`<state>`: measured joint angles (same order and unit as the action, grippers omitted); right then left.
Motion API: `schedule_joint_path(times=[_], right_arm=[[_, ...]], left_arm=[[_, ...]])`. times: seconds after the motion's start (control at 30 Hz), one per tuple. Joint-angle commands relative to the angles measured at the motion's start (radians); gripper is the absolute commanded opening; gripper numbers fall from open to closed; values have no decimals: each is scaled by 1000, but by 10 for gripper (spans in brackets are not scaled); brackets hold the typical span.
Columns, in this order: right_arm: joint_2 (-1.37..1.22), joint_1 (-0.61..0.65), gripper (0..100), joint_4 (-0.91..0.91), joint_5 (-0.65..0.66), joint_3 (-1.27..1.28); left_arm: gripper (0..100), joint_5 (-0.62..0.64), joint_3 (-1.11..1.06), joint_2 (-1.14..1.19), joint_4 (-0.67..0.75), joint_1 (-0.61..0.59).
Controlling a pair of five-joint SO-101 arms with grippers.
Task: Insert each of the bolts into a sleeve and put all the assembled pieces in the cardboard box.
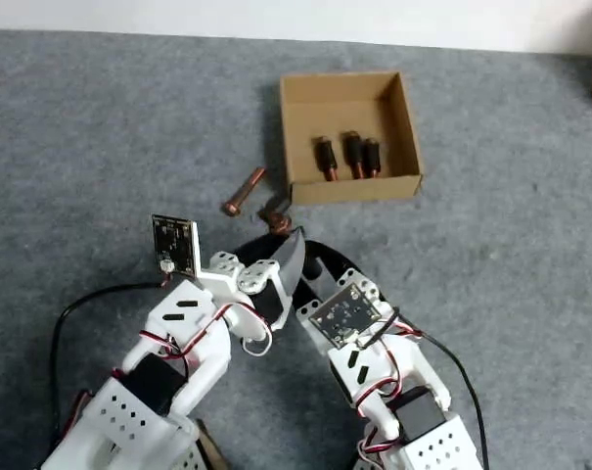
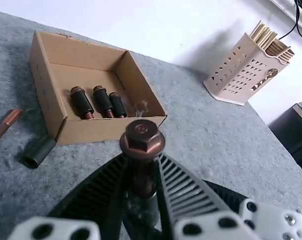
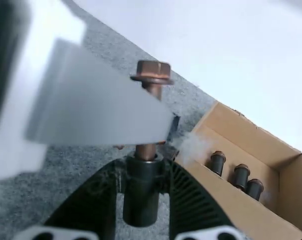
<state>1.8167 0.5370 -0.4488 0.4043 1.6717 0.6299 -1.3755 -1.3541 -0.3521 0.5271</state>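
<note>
My left gripper (image 2: 142, 167) is shut on the shaft of a copper bolt (image 2: 142, 137), head up. The bolt's lower end sits in the mouth of a dark sleeve (image 3: 141, 195), on which my right gripper (image 3: 141, 187) is shut. Both grippers meet in front of the cardboard box (image 1: 297, 117), near its front left corner; the held bolt's head (image 1: 278, 223) shows there. Three assembled pieces (image 1: 349, 157) lie in the box. A loose bolt (image 1: 245, 191) lies on the mat left of the box, and a loose sleeve (image 2: 38, 152) lies close to it.
Grey mat covers the table (image 1: 491, 255). A pale wooden holder full of sticks (image 2: 248, 67) stands beyond the box to the right. Both arms' bodies and cables crowd the near edge. Open mat lies to the left and right of the box.
</note>
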Motion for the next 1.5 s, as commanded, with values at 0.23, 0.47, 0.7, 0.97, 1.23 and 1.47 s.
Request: schedule_joint_path(times=[0.23,0.47,0.7,0.97,1.23,1.47], right_arm=[[13,1,5,2,15,113],[13,1,5,2,17,113],[10,1,5,2,17,113],[4,-7,5,1,14,110],[4,-25,5,-128,11,77],[2,-31,5,-193,-40,12]], left_arm=[[15,-14,-25,-18,-5,21],[305,-12,-62,-18,-8,22],[415,-8,-77,-18,-8,22],[415,41,-51,-16,-12,-58],[415,80,81,-16,-250,-104],[411,97,44,-16,-247,-110]])
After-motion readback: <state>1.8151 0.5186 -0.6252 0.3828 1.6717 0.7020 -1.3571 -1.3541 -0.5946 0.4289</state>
